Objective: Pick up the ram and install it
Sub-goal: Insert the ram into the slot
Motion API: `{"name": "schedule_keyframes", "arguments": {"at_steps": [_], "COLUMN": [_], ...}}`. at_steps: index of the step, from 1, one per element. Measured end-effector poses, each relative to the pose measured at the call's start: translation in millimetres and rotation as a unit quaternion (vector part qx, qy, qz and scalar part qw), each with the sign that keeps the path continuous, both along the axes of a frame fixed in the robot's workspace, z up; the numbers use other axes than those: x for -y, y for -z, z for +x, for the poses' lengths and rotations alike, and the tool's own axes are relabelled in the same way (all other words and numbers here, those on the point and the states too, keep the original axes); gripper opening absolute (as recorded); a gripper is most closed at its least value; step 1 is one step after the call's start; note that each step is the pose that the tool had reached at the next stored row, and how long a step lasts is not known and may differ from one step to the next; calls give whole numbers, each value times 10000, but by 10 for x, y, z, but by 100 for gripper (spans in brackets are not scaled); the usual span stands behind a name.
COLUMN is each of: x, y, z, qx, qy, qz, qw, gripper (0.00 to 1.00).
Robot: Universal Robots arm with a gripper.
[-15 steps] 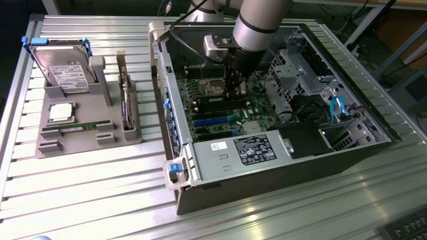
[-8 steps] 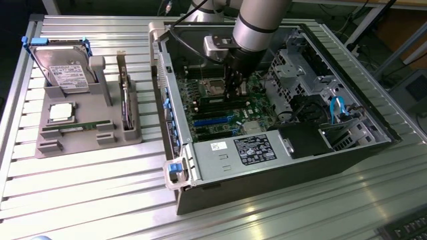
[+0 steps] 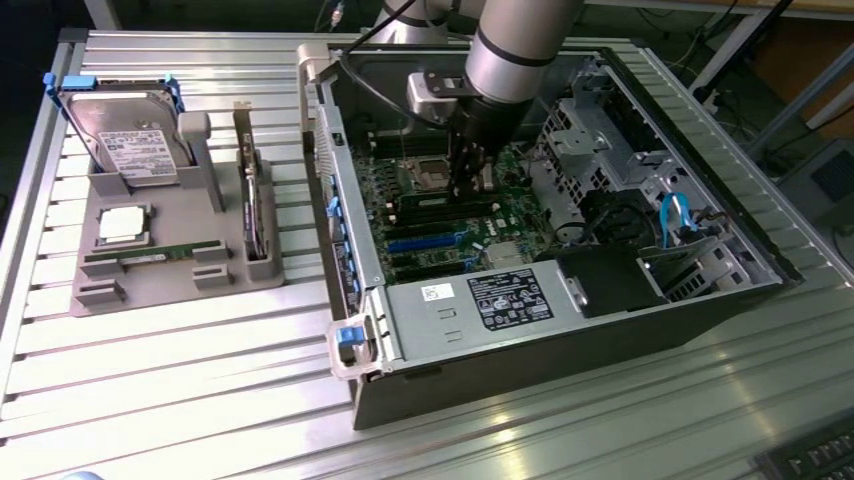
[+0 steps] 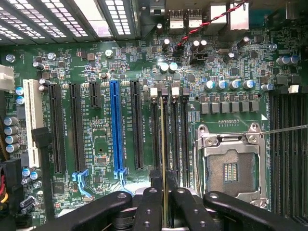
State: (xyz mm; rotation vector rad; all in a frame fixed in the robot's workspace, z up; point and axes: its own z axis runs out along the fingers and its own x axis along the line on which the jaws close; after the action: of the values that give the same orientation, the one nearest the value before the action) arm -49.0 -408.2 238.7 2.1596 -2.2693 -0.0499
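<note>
Gripping the ram (image 4: 163, 139) edge-on in the clenched gripper (image 4: 163, 182), lining its long axis along the memory slots (image 4: 185, 139) just beneath

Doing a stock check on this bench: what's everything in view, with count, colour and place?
table: one, silver, under everything
tray: one, grey, on the table
hard drive: one, silver, white-labelled, in the tray
processor chip: one, silver, in the tray
spare ram stick: one, green, in the tray
computer case: one, dark, open, beside the tray
motherboard: one, green, inside the case
power supply: one, silver, inside the case
cable: one, blue, inside the case
processor socket: one, silver, empty, on the motherboard
expansion slot: one, blue, on the motherboard
ram: one, green, in the pincer, lined up with the memory slots
arm: one, silver and black, reaching into the case
pincer: one, black, shut on the ram
</note>
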Motion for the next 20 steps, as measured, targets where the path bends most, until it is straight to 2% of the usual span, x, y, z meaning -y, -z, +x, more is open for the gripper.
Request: {"name": "schedule_keyframes", "arguments": {"at_steps": [20], "x": [1], "y": [89], "z": [0], "qx": [-1], "qy": [16], "qz": [-1], "qw": [10000], "gripper": [14]}}
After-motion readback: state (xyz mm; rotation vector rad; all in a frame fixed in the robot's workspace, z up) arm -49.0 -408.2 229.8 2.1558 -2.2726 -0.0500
